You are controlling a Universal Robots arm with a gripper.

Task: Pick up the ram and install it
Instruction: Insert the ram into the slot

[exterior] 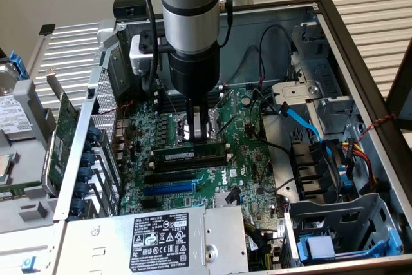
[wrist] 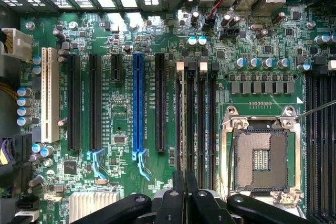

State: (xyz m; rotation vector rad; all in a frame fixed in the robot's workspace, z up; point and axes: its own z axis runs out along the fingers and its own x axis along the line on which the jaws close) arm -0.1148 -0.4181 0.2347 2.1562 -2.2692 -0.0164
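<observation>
One grip to report: my gripper [exterior: 200, 134] is closed on the top edge of the ram [exterior: 188, 154], about mid-length. In the exterior view the stick is straight below my fingertips at 6 o'clock, standing on edge, with its long axis running 9 to 3. From the wrist it lines up with the memory slots [wrist: 202, 124], and the CPU socket [wrist: 261, 161] is just beside them. I can't tell if it's fully seated.
</observation>
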